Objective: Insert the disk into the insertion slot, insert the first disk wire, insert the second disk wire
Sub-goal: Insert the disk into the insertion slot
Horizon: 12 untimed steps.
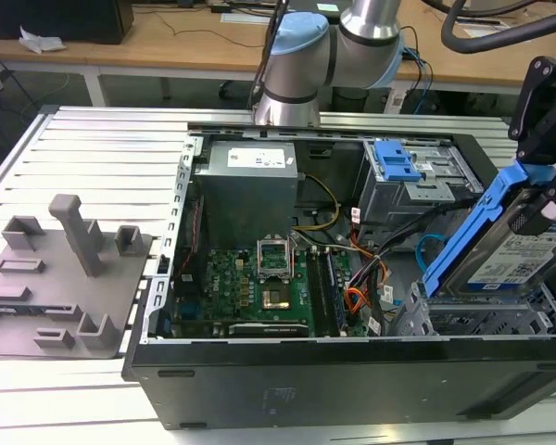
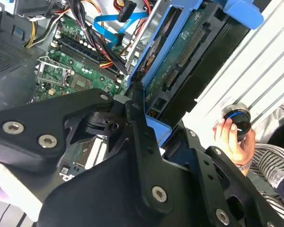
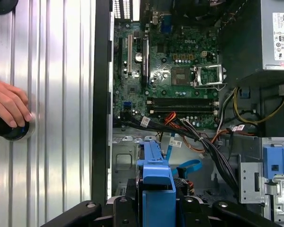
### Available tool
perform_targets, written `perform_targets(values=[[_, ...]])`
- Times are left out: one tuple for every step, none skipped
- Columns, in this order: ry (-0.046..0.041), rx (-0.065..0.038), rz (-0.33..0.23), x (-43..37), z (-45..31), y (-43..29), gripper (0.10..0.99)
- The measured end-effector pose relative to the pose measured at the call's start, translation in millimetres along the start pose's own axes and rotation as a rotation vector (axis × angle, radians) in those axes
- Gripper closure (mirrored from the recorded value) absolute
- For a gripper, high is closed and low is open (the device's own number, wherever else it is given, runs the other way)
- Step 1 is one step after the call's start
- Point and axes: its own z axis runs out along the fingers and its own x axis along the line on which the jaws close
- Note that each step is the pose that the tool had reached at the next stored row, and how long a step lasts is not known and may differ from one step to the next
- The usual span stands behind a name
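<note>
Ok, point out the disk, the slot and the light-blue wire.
disk (image 1: 536, 264): exterior view, on its white label.
slot (image 1: 477, 322): exterior view, on its perforated grey wall.
light-blue wire (image 2: 109, 20): second wrist view, on the flat loop.

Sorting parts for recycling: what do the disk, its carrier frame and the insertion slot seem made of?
The disk: apparently metal, dull silver casing under a white label. The carrier frame: likely plastic, uniform bright blue, moulded shape, slight sheen. The insertion slot: probably sheet metal, light grey, matte, punched with small holes.
</note>
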Motion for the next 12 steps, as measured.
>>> perform_targets(values=[[-0.0008,-0.003,0.0,-0.6,0.7,-0.8,0.722],[-0.0017,-0.01,0.0,-1.8,2.6,-3.5,0.722],[-0.0017,-0.015,0.0,-2.7,3.6,-5.2,0.722],[-0.0017,-0.017,0.0,-3.1,4.2,-5.9,0.722],[-0.0019,-0.019,0.0,-3.4,4.7,-6.7,0.722],[-0.002,-0.023,0.0,-3.9,5.7,-8.0,0.722],[-0.002,-0.026,0.0,-3.9,6.4,-8.6,0.722],[-0.0023,-0.028,0.0,-3.9,7.5,-9.0,0.722],[-0.0029,-0.033,0.0,-3.9,9.5,-9.4,0.722],[-0.0029,-0.036,0.0,-3.9,11.5,-9.9,0.722],[-0.0026,-0.038,0.0,-3.9,12.3,-10.1,0.722],[-0.0026,-0.039,0.0,-3.9,12.9,-10.2,0.722]])
